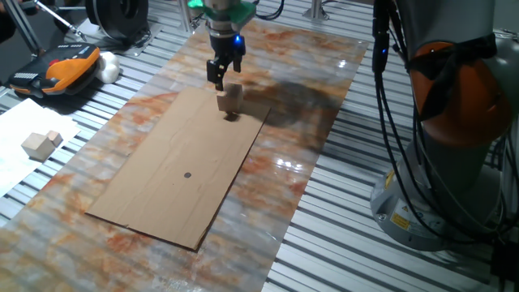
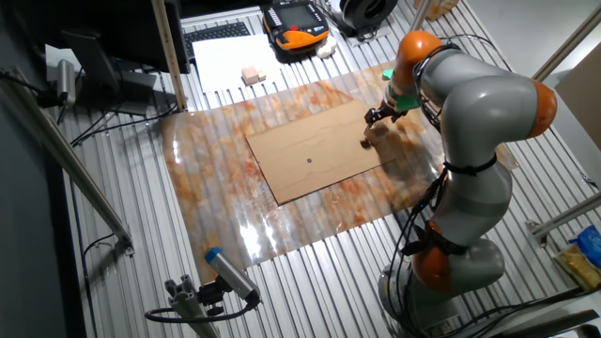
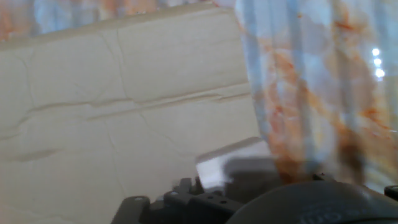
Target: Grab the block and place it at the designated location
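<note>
gripper [image 1: 222, 78] at upper centre, just above wooden cube [image 1: 230, 98] on cardboard sheet [image 1: 162, 182]; claw open.

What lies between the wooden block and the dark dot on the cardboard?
Only bare cardboard. In one fixed view, nothing sits between the block near the far corner and the dot near the middle.

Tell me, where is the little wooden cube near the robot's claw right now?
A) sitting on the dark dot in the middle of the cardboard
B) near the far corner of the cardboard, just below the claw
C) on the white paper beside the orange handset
B: the block sits near the cardboard sheet's far corner, just below the gripper, well away from the dark dot.
</note>
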Available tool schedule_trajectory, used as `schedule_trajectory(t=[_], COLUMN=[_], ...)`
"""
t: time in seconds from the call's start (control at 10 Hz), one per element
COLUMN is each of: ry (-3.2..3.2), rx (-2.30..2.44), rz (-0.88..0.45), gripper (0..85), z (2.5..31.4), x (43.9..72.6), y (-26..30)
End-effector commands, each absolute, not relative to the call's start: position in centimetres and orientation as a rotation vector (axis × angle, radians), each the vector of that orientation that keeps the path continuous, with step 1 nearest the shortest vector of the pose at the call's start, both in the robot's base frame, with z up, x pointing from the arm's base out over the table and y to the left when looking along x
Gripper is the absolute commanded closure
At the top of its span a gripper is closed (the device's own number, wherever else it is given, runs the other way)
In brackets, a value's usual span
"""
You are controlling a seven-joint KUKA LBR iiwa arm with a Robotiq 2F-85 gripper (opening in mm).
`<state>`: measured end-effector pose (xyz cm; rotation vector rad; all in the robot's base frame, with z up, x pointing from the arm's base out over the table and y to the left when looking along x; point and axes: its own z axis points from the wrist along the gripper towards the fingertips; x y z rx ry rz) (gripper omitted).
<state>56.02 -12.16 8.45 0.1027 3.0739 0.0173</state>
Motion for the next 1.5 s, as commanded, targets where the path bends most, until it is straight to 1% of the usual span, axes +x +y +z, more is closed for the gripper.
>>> schedule_trajectory(t=[0.0,0.5,0.9,1.2,1.3,1.4], ry=[3.071,3.060,3.054,3.039,3.039,3.050], rx=[0.100,0.104,0.102,0.094,0.083,0.062], rz=[0.018,0.022,-0.002,0.007,0.005,-0.005], gripper=[0.0,0.0,0.0,0.0,17.0,17.0], z=[8.2,6.6,6.3,5.8,5.7,5.7], x=[56.1,56.2,56.1,56.1,56.2,56.2], y=[-12.1,-11.8,-11.7,-11.7,-11.7,-11.7])
